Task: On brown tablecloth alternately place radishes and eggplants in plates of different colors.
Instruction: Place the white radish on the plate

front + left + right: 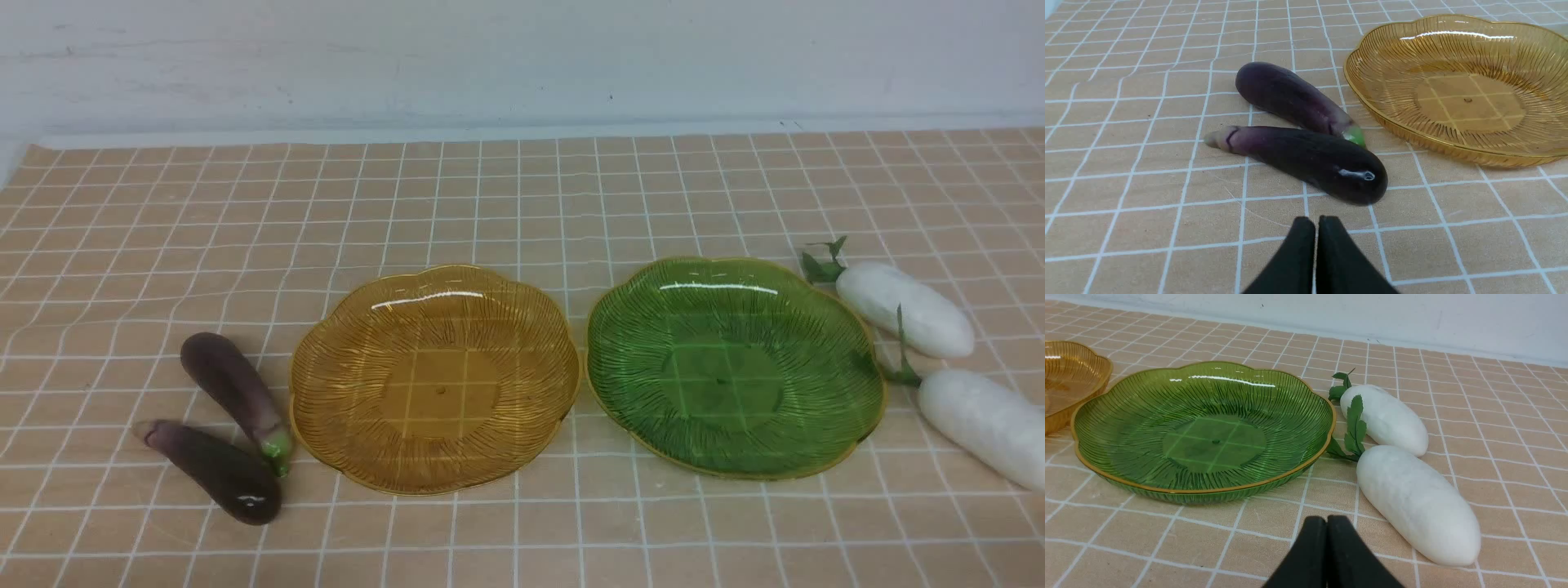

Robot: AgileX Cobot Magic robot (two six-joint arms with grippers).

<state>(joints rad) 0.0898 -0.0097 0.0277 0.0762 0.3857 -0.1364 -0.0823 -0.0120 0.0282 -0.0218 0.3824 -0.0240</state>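
Note:
Two plates stand side by side on the brown tablecloth (pixel 522 196), an amber-yellow plate (pixel 326 384) on the left and a green plate (pixel 620 359) on the right, both with nothing in them. Two dark purple eggplants (pixel 233 388) (pixel 216 472) lie touching left of the amber plate. Two white radishes (pixel 904 309) (pixel 984 423) lie right of the green plate. In the left wrist view my left gripper (pixel 1316 222) is shut and holds nothing, just short of the darker eggplant (pixel 1310 161). My right gripper (pixel 1326 522) is shut with nothing in it, near the nearer radish (pixel 1417 502). Neither gripper shows in the front view.
A pale wall (pixel 522 57) rises behind the cloth's far edge. The cloth is slightly wrinkled at the left (pixel 98 327).

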